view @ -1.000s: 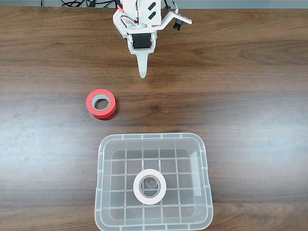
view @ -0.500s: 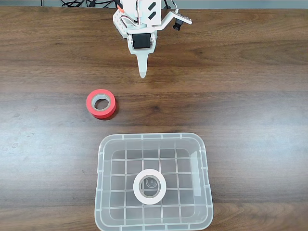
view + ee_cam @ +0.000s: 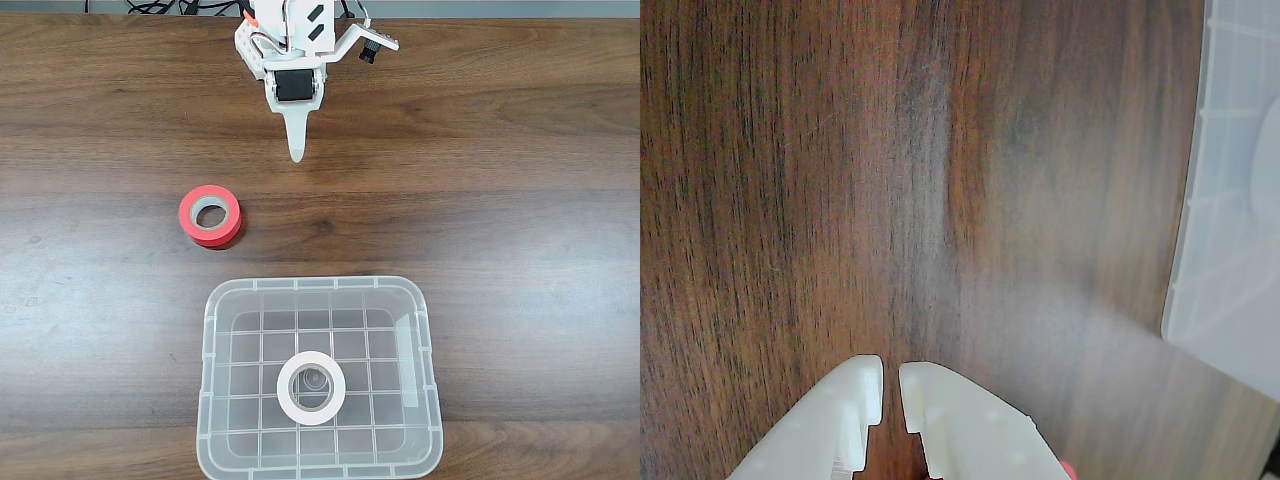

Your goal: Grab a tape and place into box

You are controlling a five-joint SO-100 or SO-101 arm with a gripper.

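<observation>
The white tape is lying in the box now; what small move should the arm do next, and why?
Probably none, or only staying parked: the white tape lies flat inside the box, and the tool is nearly closed, holds nothing and sits far from both, over bare table.

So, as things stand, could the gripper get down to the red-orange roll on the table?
Probably yes. The red-orange roll lies flat on bare table, apart from the box, with nothing between it and the gripper, whose fingers are nearly together and empty.
</observation>
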